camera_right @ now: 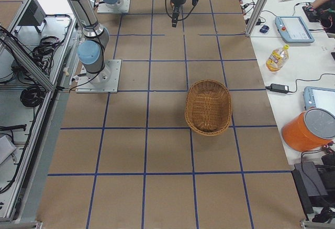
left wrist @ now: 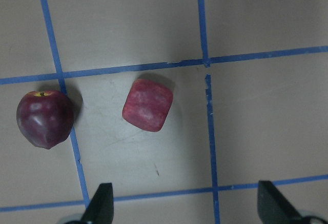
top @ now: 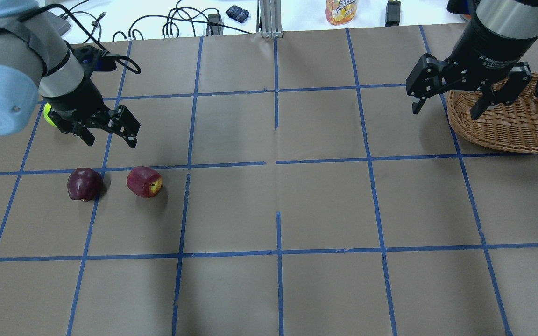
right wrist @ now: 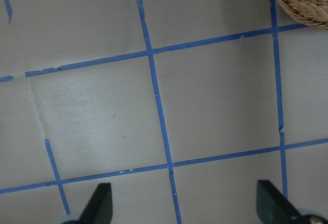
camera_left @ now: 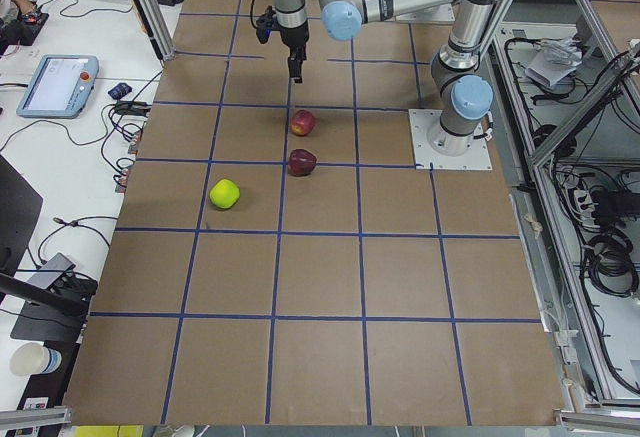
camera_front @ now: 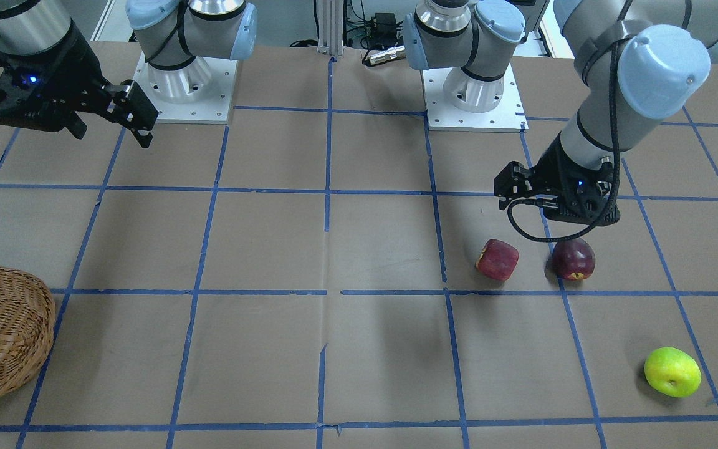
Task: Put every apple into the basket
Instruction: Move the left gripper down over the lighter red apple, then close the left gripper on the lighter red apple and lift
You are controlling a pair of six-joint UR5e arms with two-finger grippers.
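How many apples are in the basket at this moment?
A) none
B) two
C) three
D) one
A: the pinkish-red apple, the maroon apple and the yellow-green apple all lie on the table, and the basket shows empty in the exterior right view.

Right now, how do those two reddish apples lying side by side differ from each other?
Colour: the blocky pinkish-red apple is lighter and dull, while the rounded dark maroon apple is much darker and shiny.
Shape: the pinkish-red one has flat sides and squarish corners, while the maroon one is smoothly round.
Shared: both look similar in size and lie on the brown table, outside the woven wicker basket.
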